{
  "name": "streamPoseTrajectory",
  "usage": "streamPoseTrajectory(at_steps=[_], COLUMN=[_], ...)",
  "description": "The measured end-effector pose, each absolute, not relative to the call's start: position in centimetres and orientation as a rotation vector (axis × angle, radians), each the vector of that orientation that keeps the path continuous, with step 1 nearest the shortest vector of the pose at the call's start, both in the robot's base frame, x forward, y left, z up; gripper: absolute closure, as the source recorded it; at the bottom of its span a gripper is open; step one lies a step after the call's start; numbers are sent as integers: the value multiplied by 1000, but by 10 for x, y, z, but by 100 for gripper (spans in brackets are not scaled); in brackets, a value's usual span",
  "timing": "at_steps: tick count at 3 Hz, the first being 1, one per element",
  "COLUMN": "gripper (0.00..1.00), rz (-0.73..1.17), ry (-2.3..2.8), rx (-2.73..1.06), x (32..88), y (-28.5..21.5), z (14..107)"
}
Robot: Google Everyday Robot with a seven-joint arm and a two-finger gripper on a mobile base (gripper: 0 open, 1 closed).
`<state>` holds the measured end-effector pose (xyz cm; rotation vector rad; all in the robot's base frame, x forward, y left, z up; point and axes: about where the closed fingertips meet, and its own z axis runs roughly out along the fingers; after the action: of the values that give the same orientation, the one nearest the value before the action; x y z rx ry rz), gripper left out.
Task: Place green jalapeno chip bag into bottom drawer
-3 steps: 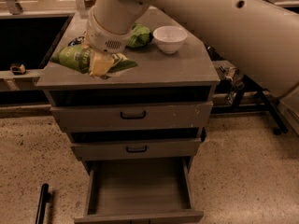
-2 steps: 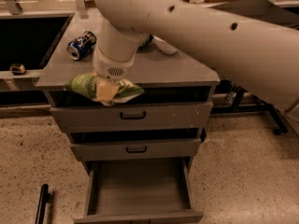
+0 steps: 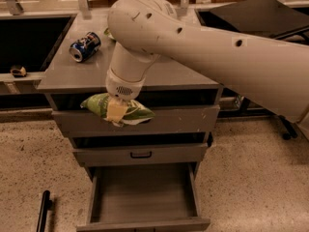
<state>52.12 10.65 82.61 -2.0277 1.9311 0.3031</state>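
My gripper (image 3: 117, 111) hangs from the big white arm in front of the cabinet and is shut on the green jalapeno chip bag (image 3: 99, 105). The pale-green bag lies flat across the fingers, in front of the top drawer's front. The bottom drawer (image 3: 143, 193) is pulled open below, its flat grey inside bare. The bag is well above it and a little to its left.
A blue soda can (image 3: 85, 46) lies on its side on the grey cabinet top (image 3: 72, 71). The middle drawer (image 3: 140, 154) with a black handle is closed. A black bar (image 3: 43, 210) lies on the speckled floor at the left. Dark shelving stands at left and right.
The arm has carried the bag off the cabinet top, forward and down, to in front of the top drawer. The soda can came into view; the white bowl is now hidden behind the arm.
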Motion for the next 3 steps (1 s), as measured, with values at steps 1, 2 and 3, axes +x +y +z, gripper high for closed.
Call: streamPoseTrajectory(at_steps=[1, 2, 3], gripper=[100, 100, 100], rz=[293, 446, 638], ry=[1955, 1985, 1900], rx=[-1996, -2015, -1939], x=[531, 504, 481], y=[107, 98, 85], z=[783, 670, 584])
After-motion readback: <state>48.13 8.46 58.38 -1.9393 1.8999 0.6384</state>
